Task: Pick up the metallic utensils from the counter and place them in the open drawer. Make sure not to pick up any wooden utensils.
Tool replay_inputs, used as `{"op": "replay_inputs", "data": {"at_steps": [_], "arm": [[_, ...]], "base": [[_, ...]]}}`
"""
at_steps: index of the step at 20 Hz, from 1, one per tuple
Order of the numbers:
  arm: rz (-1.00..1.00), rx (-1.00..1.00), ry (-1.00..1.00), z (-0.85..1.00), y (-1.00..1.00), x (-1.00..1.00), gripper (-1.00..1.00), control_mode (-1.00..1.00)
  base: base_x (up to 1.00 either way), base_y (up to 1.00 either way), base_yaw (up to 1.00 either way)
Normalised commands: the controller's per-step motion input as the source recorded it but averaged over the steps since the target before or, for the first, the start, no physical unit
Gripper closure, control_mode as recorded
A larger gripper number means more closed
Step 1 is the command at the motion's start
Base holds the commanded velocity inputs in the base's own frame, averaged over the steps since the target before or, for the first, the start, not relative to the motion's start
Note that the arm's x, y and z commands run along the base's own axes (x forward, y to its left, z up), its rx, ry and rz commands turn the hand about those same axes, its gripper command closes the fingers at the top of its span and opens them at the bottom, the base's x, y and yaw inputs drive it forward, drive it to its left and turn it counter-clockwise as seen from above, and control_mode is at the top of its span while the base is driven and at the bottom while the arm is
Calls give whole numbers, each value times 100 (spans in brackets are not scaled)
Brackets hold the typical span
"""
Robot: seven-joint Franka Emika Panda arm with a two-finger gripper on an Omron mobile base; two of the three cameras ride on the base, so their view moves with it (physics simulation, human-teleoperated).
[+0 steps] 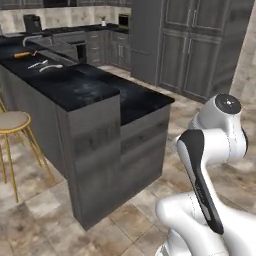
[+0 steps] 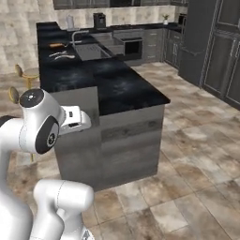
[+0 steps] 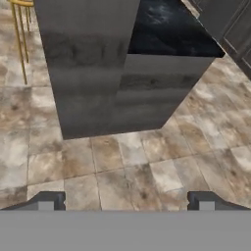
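Kitchen island seen from its short end. The surface, a glossy black marbled slab over grey wood-grain panels, runs away from the robot across a tiled floor. A gold-legged stool stands beside the island's long side. Far along the surface lie an orange utensil and, nearer, two pale slim utensils side by side; which is metal cannot be told. The claw hangs above the floor, well short of the island, fingers spread wide, holding nothing.
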Motion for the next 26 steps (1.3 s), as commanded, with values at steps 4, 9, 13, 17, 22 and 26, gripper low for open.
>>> {"op": "replay_inputs", "data": {"at_steps": [4, 9, 13, 17, 22, 26], "arm": [[0, 0, 0, 0, 0, 0, -100, 100], [0, 0, 0, 0, 0, 0, -100, 100], [0, 0, 0, 0, 0, 0, -100, 100], [0, 0, 0, 0, 0, 0, -100, 100], [0, 0, 0, 0, 0, 0, -100, 100], [0, 0, 0, 0, 0, 0, -100, 100]], "base": [[0, 100, -53], [0, 100, -43], [-8, 100, -39], [-41, 100, -36], [-49, 100, -34], [-38, 100, -34]]}}
